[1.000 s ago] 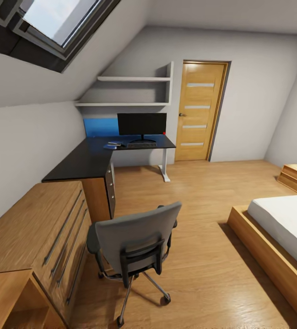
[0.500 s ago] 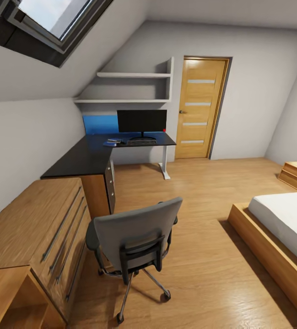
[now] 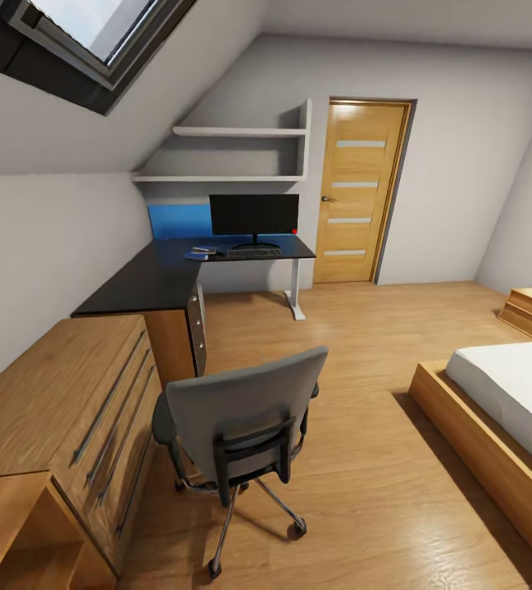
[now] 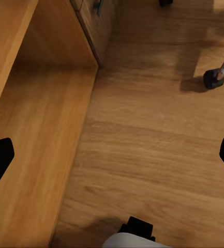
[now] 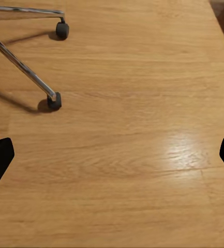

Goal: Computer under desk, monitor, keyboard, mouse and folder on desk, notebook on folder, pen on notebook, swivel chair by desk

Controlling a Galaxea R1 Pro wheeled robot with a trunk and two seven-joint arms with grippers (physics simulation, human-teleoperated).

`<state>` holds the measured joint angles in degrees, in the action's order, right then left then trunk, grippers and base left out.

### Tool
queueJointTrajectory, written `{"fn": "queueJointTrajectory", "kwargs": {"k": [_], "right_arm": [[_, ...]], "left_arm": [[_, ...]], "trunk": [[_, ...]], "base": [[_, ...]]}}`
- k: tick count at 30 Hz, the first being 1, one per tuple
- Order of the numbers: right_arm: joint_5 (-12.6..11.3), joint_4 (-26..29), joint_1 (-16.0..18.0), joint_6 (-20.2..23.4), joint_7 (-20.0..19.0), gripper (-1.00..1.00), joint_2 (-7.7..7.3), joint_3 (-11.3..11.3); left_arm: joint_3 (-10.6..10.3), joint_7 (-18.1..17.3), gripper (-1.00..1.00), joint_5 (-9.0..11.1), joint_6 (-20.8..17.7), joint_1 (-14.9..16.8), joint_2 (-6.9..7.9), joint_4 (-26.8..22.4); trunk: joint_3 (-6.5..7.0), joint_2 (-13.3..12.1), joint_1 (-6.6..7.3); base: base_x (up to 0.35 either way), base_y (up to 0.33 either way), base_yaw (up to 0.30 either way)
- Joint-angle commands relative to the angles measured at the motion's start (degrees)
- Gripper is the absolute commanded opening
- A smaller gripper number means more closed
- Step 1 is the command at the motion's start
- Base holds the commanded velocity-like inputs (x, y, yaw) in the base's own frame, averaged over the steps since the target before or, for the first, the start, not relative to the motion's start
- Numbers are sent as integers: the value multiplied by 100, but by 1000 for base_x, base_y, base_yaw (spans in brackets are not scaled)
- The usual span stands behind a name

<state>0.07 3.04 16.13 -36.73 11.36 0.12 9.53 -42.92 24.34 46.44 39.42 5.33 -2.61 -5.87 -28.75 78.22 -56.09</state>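
Note:
The swivel chair (image 3: 241, 422) stands on the floor close in front of me, its grey back toward me and hiding the seat. It is apart from the black L-shaped desk (image 3: 147, 283). At the desk's far end stands the monitor (image 3: 254, 215) with the keyboard (image 3: 253, 253) before it. Left of the keyboard lies the blue folder (image 3: 202, 255) with something dark on it, too small to name. Mouse, pen and computer I cannot make out. My left gripper (image 4: 112, 160) and right gripper (image 5: 112, 160) both hang open over bare floor, holding nothing.
A light-wood drawer chest (image 3: 61, 410) lines the left wall, its open niche (image 4: 34, 129) under my left hand. The chair's casters (image 5: 54, 101) lie near my right hand. A bed (image 3: 503, 401) stands at right, a door (image 3: 362, 192) at the back, and a blue panel (image 3: 179, 221) behind the desk.
The whole view has crept forward and tilted a little, so my camera moved. The chair, the desk and the things on it have stayed in place.

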Motion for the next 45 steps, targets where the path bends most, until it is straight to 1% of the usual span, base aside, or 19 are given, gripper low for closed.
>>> {"fn": "queueJointTrajectory", "kwargs": {"k": [1, 33, 38, 39, 41, 42, 43, 45], "right_arm": [[2, -5, 4, -8, 51, 100, 4, 48], [-1, -5, 4, 15, 51, 100, 5, 48], [-9, 18, 4, -8, 51, 100, 1, 48], [-7, 29, 4, -12, 51, 100, 3, 48], [-2, 111, 4, -51, 51, 100, 13, 53], [-1, 231, 4, -105, 51, 100, 15, 53], [-2, 305, 4, -132, 51, 100, 15, 52], [-16, 562, 4, -201, 64, 100, 13, 40]], "left_arm": [[-35, 53, 100, 5, 4, 3, 2, -2], [-35, 53, 100, 8, -8, 3, -2, -2], [-35, 43, 100, 13, -28, 3, 24, -20], [-31, 47, 100, 15, -32, 3, 26, -48], [-21, 60, 100, 21, -33, 3, 40, -262], [-4, 79, 100, 30, -31, 3, 66, -474], [11, 93, 100, 39, -36, 3, 96, -578], [97, 155, 100, 73, -46, 3, 200, -849]], "trunk": [[-24, 45, -22], [-599, 1328, -725], [-689, 1529, -835], [-707, 1569, -857], [-742, 1649, -901], [-760, 1689, -923], [-778, 1729, -945], [-814, 1809, -989]], "base": [[0, 0, 0], [0, 0, 0], [0, 0, 0], [0, 0, 0], [0, 0, 0], [0, 0, 0], [0, 0, 0], [0, 0, 0]]}}
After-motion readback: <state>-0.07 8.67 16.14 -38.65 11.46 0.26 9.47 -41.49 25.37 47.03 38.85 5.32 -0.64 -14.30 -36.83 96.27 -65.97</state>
